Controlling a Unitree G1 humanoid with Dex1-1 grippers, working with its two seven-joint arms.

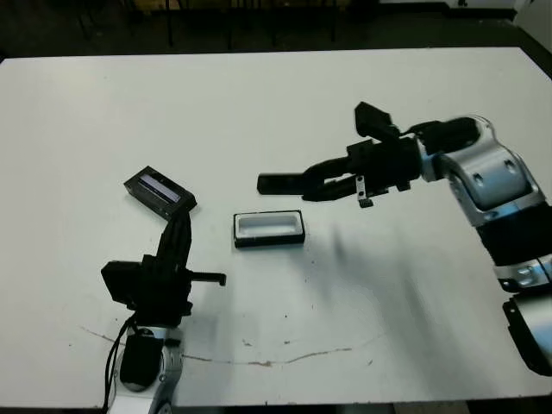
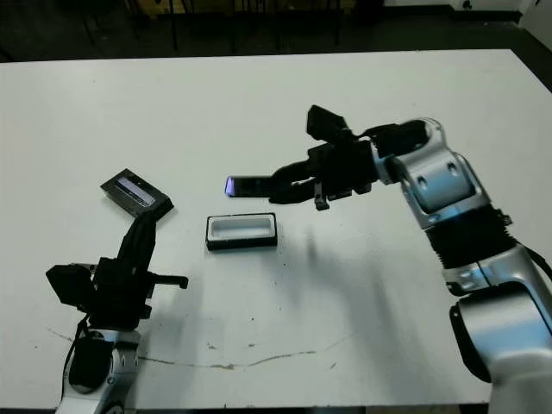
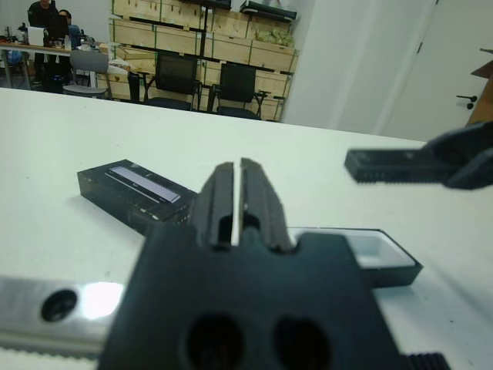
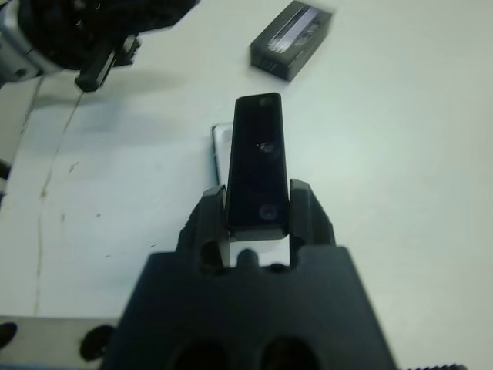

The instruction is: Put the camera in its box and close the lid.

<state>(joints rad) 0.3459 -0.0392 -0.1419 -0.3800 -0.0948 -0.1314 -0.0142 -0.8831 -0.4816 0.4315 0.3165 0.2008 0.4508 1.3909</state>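
One camera [image 4: 258, 166] — right claw [image 4: 260, 206] clamped, above box [image 1: 269, 228]

camera [image 1: 278, 183]: slim black bar, level, held above table, just far-right of box | box [image 1: 269, 228]: open, white-lined, flat, table centre | lid [image 1: 159, 191]: black slab, pale strip, flat, left of box

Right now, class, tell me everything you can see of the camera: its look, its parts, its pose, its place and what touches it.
The camera is a slim black bar, glossy like smooth plastic, with small round lenses along its face. The right gripper clamps one end between its two black fingers; the rest sticks out free. It is held roughly level in the air, above the table and touching nothing else. Its free end points toward the robot's left, just beyond the open white-lined box.
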